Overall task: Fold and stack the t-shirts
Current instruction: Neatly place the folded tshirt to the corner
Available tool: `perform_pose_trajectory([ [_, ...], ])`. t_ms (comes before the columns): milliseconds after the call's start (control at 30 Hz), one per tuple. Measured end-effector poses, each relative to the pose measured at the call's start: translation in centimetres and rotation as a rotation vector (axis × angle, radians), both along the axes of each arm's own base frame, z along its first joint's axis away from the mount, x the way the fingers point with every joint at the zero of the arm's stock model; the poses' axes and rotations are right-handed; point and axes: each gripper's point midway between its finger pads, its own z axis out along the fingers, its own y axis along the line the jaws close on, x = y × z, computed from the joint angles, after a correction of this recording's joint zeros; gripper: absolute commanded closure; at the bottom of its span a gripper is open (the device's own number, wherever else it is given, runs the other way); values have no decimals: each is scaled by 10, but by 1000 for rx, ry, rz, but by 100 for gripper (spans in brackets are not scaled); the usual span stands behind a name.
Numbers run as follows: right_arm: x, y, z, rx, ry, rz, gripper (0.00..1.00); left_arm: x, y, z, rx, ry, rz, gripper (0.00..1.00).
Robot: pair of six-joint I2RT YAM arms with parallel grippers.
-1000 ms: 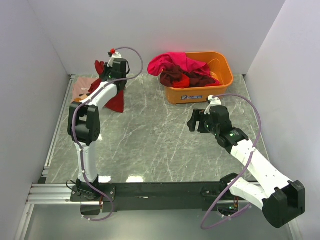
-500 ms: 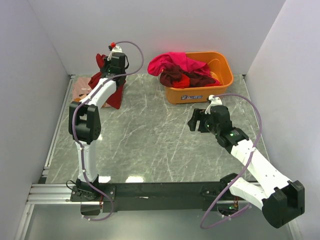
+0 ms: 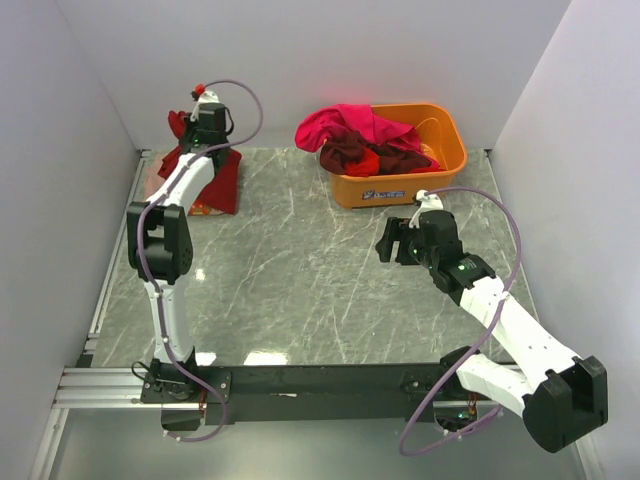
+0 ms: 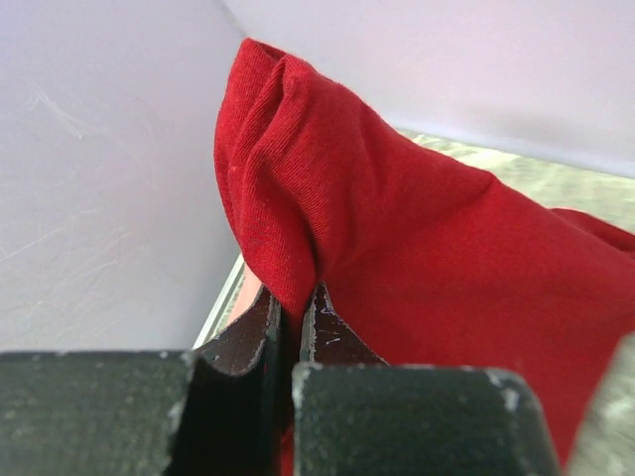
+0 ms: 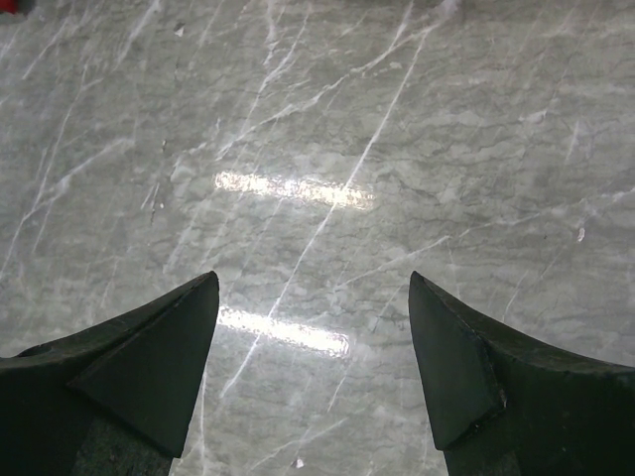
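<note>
My left gripper (image 3: 192, 133) is shut on a fold of the plain dark red t-shirt (image 3: 222, 182) and holds it up at the far left corner; the cloth hangs down to the table. In the left wrist view the red shirt (image 4: 417, 238) fills the middle and right of the frame, pinched between the gripper's tips (image 4: 296, 302). A bit of the dusty pink t-shirt (image 3: 156, 178) lies flat under and beside the red one. Magenta, maroon and red t-shirts (image 3: 352, 138) are heaped in the orange tub. My right gripper (image 3: 386, 241) is open and empty above bare marble; it also shows in the right wrist view (image 5: 313, 293).
The orange plastic tub (image 3: 440, 165) stands at the back right. White walls close in the table at the left, back and right. The grey marble tabletop (image 3: 300, 280) lies between the arms. A metal rail (image 3: 110, 280) runs along the left edge.
My left gripper has carried the dark red t-shirt leftward and farther back, toward the far left corner. The right arm has not moved.
</note>
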Motion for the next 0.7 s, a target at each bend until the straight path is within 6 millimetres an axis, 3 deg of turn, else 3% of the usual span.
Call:
perform_pose_trajectory([
  [200,2,-4,-1,-11,-1,-20,17,9,40,-37,-34,58,9,99],
  [433,3,-6,-7,-21,24,-34,16,20,71,-79,-53,116,58,95],
  [500,3,-6,-8,-23,27,-39,16,19,77,-86,-67,128,65,69],
  [567,3,-8,-7,-30,30,-48,16,17,85,-91,-89,130,79,61],
  [600,4,-9,-5,-32,32,-51,16,15,90,-91,-95,128,90,52],
  [633,5,-8,-3,-33,31,-52,16,14,95,-91,-100,123,102,1],
  [700,6,-8,1,-30,26,-55,16,12,106,-91,-112,111,129,1],
])
